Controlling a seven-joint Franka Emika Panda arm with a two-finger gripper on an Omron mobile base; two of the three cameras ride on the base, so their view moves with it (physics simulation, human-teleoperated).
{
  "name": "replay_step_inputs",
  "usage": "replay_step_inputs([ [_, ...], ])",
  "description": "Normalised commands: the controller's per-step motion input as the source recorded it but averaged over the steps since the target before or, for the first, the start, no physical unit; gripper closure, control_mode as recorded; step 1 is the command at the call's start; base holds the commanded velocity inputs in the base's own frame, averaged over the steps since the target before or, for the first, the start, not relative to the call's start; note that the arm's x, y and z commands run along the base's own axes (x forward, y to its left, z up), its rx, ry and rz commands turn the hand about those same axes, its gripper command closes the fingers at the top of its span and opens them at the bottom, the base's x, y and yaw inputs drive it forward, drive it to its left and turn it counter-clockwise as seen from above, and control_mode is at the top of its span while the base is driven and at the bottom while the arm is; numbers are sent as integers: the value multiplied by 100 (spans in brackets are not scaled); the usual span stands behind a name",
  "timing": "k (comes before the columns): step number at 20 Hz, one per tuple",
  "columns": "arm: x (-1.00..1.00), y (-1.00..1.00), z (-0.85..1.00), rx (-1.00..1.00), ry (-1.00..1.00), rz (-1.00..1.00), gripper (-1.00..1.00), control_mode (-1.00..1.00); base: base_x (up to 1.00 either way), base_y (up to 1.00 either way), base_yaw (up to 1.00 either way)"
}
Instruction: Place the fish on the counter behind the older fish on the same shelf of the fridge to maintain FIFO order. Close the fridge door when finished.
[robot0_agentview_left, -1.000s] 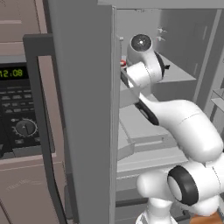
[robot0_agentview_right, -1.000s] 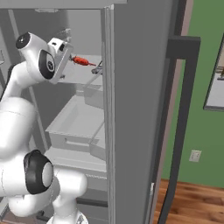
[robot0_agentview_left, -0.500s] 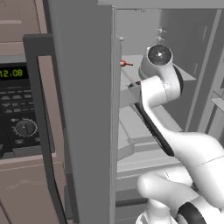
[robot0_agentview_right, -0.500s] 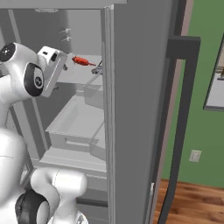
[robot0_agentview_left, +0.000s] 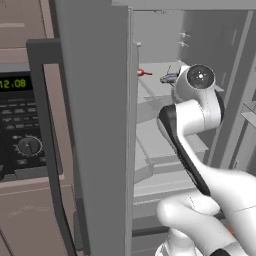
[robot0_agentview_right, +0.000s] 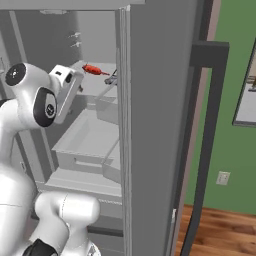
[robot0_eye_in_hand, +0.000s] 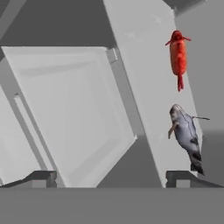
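Hanging clear of the shelf, gripper spread wide, holding nothing. Below, a white drawer bin. On the shelf, older fish lies nearer the fridge opening; red fish rests farther back, apart from it, so older stock gets taken first. Door not yet closed.

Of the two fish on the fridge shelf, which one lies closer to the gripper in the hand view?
The dark grey older fish: it lies just above the fingertips, while the red-orange fish sits further along the shelf, beyond it.
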Motion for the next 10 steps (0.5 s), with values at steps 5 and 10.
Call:
replay_step_inputs([
  [5,0,-5,-15,1,0,1,-100,-100,0,0,0],
  [10,-29,0,-23,0,0,0,-100,-100,0,0,0],
])
